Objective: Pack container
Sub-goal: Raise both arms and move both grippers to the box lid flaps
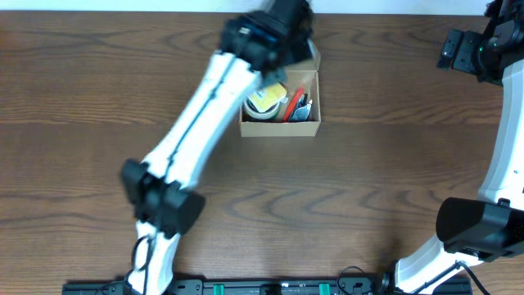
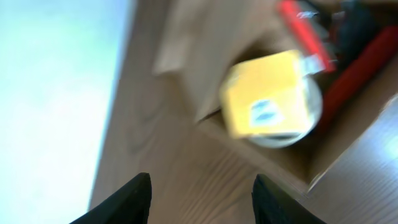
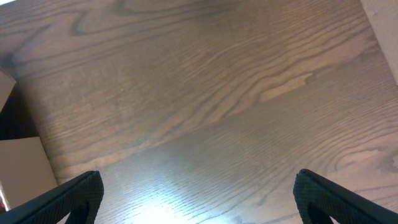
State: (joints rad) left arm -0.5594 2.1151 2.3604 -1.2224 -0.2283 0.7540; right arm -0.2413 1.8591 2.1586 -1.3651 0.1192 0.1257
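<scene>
Container (image 1: pixel 278 128), upper centre overhead, holds a roll with a yellow item on top, and red items (image 1: pixel 295 105) (blurred). Left gripper (image 2: pixel 202 202) fingers parted, empty; right gripper (image 3: pixel 199 199) spread wide over the table (image 3: pixel 217 93).

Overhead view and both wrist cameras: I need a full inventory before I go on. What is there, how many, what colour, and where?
box: one, brown cardboard, top open, far middle of the table
tape roll: one, white, with a yellow item on top, inside the box, left part
red thing: at least one, red, inside the box right of the roll; too blurred to name
table: one, brown wood, under everything
left arm: one, white and black, reaching across to the box
right arm: one, white and black, along the right edge
left gripper: one, black, open and empty, over the table by the box
right gripper: one, black, open and empty, over bare table
</scene>
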